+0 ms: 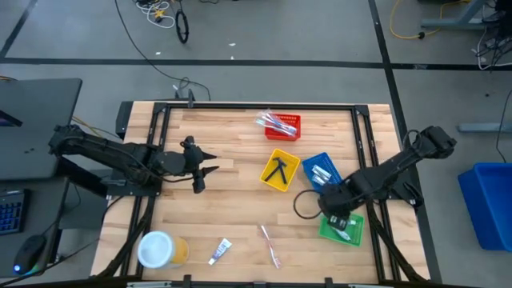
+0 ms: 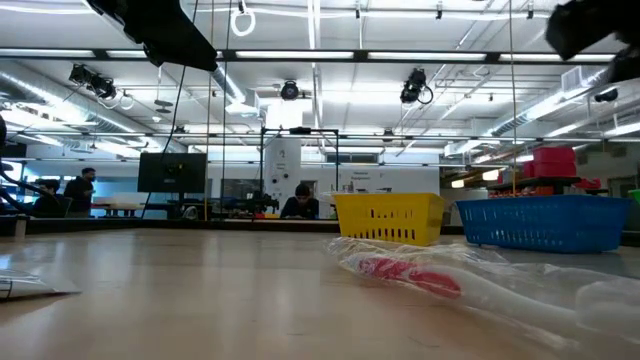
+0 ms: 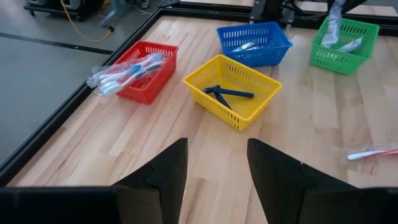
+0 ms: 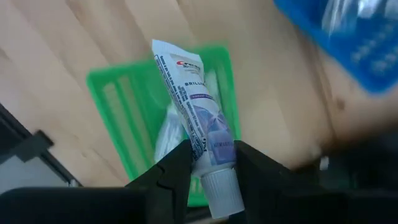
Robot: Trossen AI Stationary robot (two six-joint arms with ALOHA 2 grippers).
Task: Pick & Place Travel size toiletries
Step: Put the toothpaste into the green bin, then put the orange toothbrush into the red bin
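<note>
right gripper (image 4: 211,163) hanging over the green tray (image 1: 342,230), fingers pinched on a toothpaste tube (image 4: 194,119)

near to far from the green tray: the tube hangs right above it, held near the cap, long axis running from the cap at the fingers out to the crimped end over the tray, which already has a pale item in it. just beside it the blue tray (image 1: 322,169) has packets, then the yellow tray (image 1: 280,170) with dark razors, then the red tray (image 1: 285,126) with wrapped toothbrushes. i'd say well over halfway: left on the table are a second tube (image 1: 220,251) and a wrapped toothbrush (image 1: 270,245), well apart from the green tray. left gripper (image 1: 204,162) waits farthest off, fingers spread, holding nothing.
</note>
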